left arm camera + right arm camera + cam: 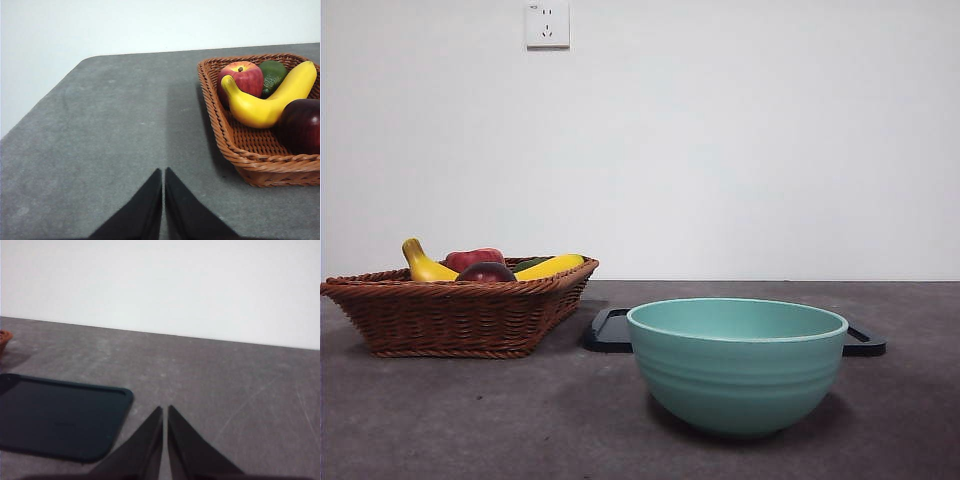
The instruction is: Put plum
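Grey felt covers the tabletop (470, 420), with a plain white wall (740, 140) behind it and a socket (547, 25) high up. Neither of my arms shows in the front view. My left claw (163, 172) hangs above bare tabletop, its two black jaws pressed together with nothing between them, beside the wicker basket (260, 162) but apart from it. My right claw (164, 410) is clenched and empty the same way, poised over the felt just beside a dark tray (55, 417).

Inside the basket the plum (302, 125) lies against the near wall, touching the yellow banana (270, 102) that curves across the middle. A red apple (242, 80) and a green fruit (272, 75) sit behind the banana. In the front view the plum (486, 272) peeks over the basket rim. A teal bowl (737, 365) stands in front of the tray, well apart from the basket.
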`<state>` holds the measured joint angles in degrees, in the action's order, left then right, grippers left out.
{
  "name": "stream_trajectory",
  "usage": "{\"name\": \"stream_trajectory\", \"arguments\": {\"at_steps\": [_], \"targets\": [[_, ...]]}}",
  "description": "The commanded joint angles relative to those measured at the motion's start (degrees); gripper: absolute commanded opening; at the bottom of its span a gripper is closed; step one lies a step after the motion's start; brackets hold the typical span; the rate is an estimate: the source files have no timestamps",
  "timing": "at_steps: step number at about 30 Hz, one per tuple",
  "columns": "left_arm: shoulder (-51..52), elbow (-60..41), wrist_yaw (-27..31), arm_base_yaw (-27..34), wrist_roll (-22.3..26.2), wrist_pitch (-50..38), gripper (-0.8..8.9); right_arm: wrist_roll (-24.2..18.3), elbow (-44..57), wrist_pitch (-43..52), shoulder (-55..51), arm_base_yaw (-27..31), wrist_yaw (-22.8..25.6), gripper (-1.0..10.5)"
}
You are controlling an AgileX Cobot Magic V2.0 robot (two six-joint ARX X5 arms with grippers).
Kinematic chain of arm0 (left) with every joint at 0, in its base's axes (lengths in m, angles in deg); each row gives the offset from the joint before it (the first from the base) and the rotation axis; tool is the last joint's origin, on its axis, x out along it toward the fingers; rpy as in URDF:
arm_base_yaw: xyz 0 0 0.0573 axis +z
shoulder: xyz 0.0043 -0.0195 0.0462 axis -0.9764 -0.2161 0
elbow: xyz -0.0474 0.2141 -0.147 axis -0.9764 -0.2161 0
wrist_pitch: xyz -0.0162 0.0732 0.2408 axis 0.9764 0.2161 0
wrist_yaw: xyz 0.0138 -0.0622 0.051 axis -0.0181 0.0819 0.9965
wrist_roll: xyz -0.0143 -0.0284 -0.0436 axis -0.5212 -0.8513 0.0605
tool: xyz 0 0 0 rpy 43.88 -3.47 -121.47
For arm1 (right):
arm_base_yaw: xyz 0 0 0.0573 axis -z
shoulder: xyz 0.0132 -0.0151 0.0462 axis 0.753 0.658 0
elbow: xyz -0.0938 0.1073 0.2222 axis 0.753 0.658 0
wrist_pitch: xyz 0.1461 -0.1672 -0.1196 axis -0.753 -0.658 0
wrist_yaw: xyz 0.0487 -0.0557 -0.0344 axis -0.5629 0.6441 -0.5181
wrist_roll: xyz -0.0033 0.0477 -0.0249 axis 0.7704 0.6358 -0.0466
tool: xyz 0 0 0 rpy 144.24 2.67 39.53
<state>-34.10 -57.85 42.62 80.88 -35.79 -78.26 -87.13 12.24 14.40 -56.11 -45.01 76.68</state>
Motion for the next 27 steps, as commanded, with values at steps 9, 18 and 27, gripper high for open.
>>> {"name": "stream_trajectory", "arguments": {"at_steps": [9, 18, 27], "targets": [[0.1, -1.2, 0.2, 0.1, -0.6, 0.4, 0.08, 2.7, 2.4, -2.9, -1.0, 0.1, 1.5, 0.1], [0.1, -1.2, 0.2, 0.1, -0.6, 0.4, 0.08, 2.7, 2.4, -7.6, -1.0, 0.1, 1.8, 0.1], [0.1, -1.2, 0.2, 0.1, -0.6, 0.4, 0.08, 2.7, 2.4, -6.7, -1.0, 0.1, 1.6, 0.1]]}}
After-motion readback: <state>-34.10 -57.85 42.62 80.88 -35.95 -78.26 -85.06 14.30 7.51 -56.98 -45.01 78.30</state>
